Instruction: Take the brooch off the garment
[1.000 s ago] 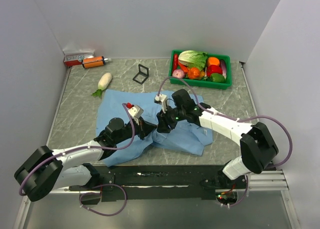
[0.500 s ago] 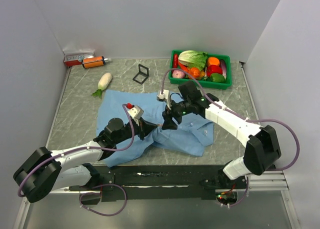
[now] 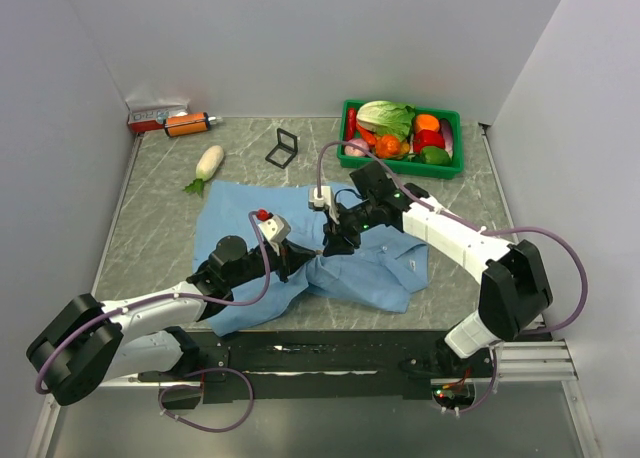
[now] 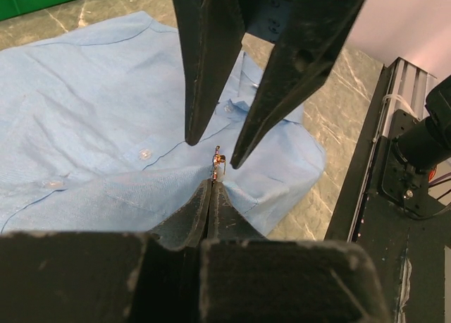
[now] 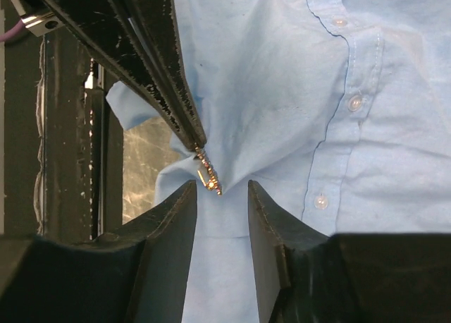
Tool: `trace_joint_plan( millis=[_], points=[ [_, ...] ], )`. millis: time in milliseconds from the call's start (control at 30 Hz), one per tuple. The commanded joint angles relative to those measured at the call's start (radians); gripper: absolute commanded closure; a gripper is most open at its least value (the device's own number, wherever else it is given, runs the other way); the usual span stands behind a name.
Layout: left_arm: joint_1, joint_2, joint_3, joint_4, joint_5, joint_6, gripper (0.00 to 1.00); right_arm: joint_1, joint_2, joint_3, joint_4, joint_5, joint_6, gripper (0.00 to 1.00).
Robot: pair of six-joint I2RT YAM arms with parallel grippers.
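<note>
Pinching the brooch at a raised fold of the garment [image 4: 91, 118] with the left gripper [image 4: 212, 189], clamped shut on its end mid-table. Back in with the right gripper [image 5: 220, 189] after backing off, jaws half-narrowed either side of the brooch [image 5: 208, 176] at the fold's tip. Not gripped with the right yet; ready for the squeeze.

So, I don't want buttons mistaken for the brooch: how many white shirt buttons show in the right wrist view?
3, down the shirt front: top button, middle button, lower button. Folds may hide more.
</note>
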Motion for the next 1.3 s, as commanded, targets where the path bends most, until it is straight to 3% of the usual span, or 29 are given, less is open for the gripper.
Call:
trace_joint_plan(
  millis=[0, 167, 300, 400, 533, 600, 867, 1067, 1100, 1267],
  points=[
    [0.002, -0.011, 0.037, 0.077, 0.034, 0.021, 0.99, 0.011, 0.003, 0.041, 0.004, -0.029, -0.032, 0.60],
    [0.002, -0.011, 0.032, 0.077, 0.031, 0.022, 0.99, 0.011, 0.006, 0.038, -0.015, -0.032, -0.045, 0.72],
    [0.002, -0.009, 0.032, 0.077, 0.031, 0.022, 0.99, 0.011, 0.014, 0.046, -0.021, -0.043, -0.043, 0.75],
    [0.002, -0.008, 0.037, 0.073, 0.042, 0.027, 0.99, 0.019, 0.014, 0.046, -0.005, -0.048, -0.033, 0.67],
    [0.003, -0.002, 0.050, 0.042, 0.057, 0.044, 0.99, 0.029, 0.017, 0.047, 0.005, -0.055, -0.017, 0.65],
    [0.008, -0.006, 0.073, -0.005, 0.057, 0.066, 0.99, 0.034, 0.011, 0.044, 0.018, -0.052, 0.006, 0.57],
    [0.028, -0.070, 0.207, -0.396, 0.050, 0.252, 0.99, 0.036, -0.103, -0.088, 0.197, 0.119, 0.325, 0.48],
    [0.029, -0.100, 0.263, -0.526, 0.034, 0.298, 0.99, 0.077, -0.132, -0.169, 0.254, 0.162, 0.380, 0.46],
    [0.029, -0.098, 0.270, -0.547, 0.036, 0.295, 0.99, 0.085, -0.131, -0.180, 0.263, 0.161, 0.386, 0.47],
    [0.029, -0.097, 0.290, -0.581, 0.025, 0.275, 0.99, 0.091, -0.102, -0.178, 0.265, 0.176, 0.373, 0.78]
  ],
)
